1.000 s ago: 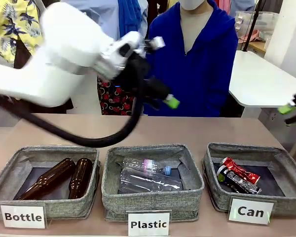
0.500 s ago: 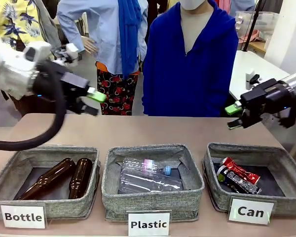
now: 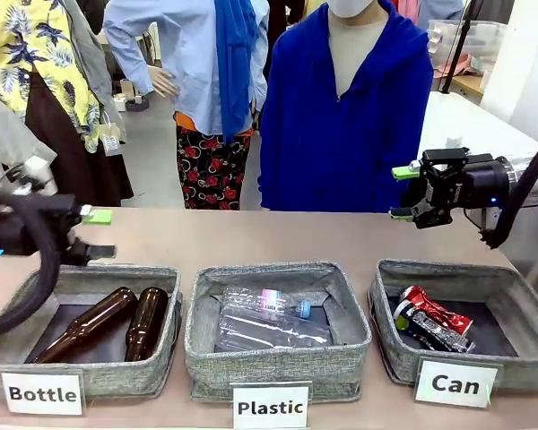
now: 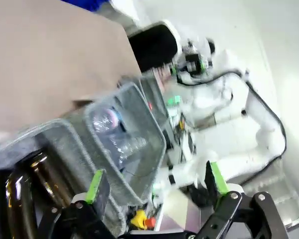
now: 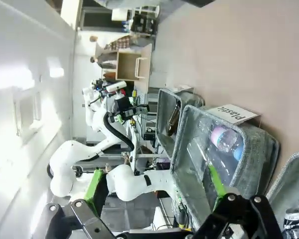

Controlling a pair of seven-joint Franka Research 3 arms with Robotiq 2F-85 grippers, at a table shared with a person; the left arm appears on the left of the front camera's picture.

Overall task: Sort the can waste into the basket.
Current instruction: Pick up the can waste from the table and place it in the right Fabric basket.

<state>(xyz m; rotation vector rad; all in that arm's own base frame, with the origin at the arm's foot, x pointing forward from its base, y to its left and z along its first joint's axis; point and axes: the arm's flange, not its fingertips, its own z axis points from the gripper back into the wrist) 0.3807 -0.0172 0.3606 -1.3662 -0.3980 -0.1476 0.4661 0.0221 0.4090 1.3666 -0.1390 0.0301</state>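
A: Looking in the basket (image 3: pixel 394 333) with the "Can" card, I see the red can (image 3: pixel 437 309) and the black can (image 3: pixel 435 330) lying side by side, touching.

B: So is the sorting done?

A: I think so. No can lies on the table (image 3: pixel 278 235).

B: What are the arms doing?

A: The right gripper (image 3: pixel 402 193) hangs above the table, behind the basket, fingers wide and holding nothing. The left gripper (image 3: pixel 97 235) hangs over the far left, above the brown bottles (image 3: pixel 117 321), fingers wide and empty too.

B: What comes next?

A: Maybe nothing. The arms could just go home, staying high so they don't bump the baskets or the person (image 3: pixel 350 107).
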